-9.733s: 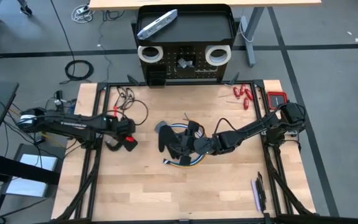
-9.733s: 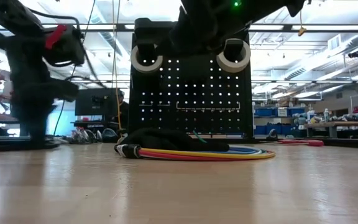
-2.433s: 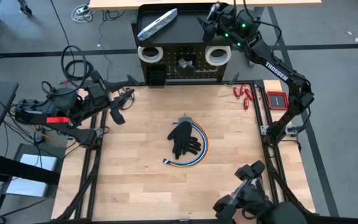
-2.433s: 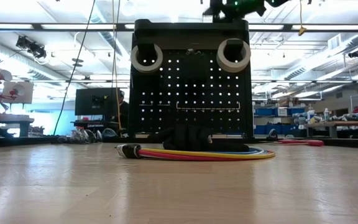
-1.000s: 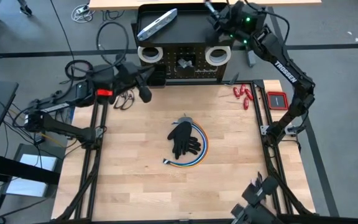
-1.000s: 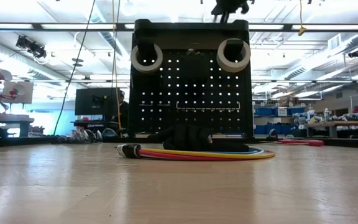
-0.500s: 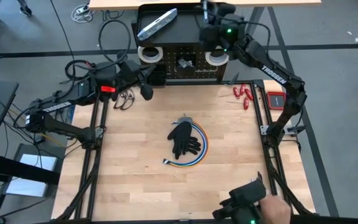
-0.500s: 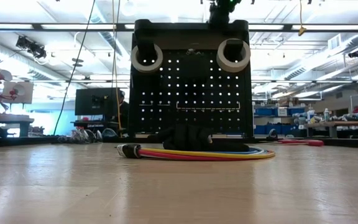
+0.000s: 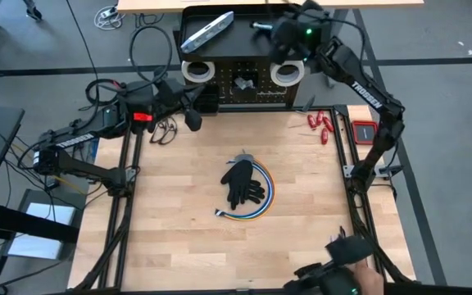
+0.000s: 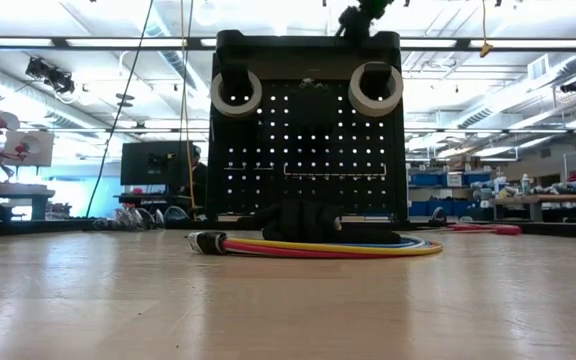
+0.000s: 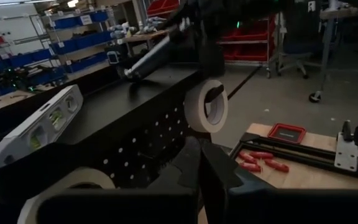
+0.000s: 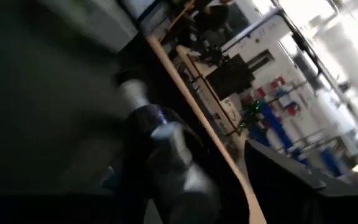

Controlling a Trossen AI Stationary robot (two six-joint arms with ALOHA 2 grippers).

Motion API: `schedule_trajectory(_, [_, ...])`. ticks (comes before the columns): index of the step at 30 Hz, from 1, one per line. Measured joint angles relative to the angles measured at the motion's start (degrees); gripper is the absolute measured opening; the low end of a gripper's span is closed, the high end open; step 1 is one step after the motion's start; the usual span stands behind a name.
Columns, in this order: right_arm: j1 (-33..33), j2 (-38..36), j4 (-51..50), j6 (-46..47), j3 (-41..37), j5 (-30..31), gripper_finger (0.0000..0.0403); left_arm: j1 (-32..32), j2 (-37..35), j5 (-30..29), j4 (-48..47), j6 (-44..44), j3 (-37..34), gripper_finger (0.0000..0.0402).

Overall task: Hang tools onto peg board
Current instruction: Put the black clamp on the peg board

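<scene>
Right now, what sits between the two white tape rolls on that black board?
In the high view, a small cluster of grey metal pieces sits on the peg board, between the left tape roll and the right tape roll.

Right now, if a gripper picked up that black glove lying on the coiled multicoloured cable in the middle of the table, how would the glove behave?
The black glove would probably go floppy: it lies flat with limp, splayed fingers. It looks light for its size, being thin fabric. Since it rests on the coiled multicoloured cable, a grasp might snag and drag a loop along.
</scene>
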Motion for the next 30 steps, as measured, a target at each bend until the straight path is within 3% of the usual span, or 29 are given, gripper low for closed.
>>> schedule_trajectory(6, [-4.58,-0.13,-3.67,20.79,1.14,-4.42,0.0256,-0.07,-0.01,0.34,-0.18,-1.28,0.0,0.001])
schedule_trajectory(12, [-9.66,-0.04,-9.78,41.47,1.14,-17.88,0.0242,-0.07,-0.01,2.29,-0.66,-2.68,0.0,0.001])
schedule_trajectory(17, [-12.38,-0.04,-8.73,50.11,1.32,-28.99,0.0238,-0.09,-0.02,3.2,-1.25,-3.64,-0.02,0.001])
schedule_trajectory(23, [-13.1,-0.04,-3.67,50.98,1.32,-34.35,0.0238,-0.09,-0.04,3.48,-2.75,-4.23,-0.02,0.001])
schedule_trajectory(30, [-8.8,-3.09,-3.37,34.52,1.29,-34.37,0.0236,-0.31,-0.67,3.49,-6.09,-4.28,-0.06,0.001])
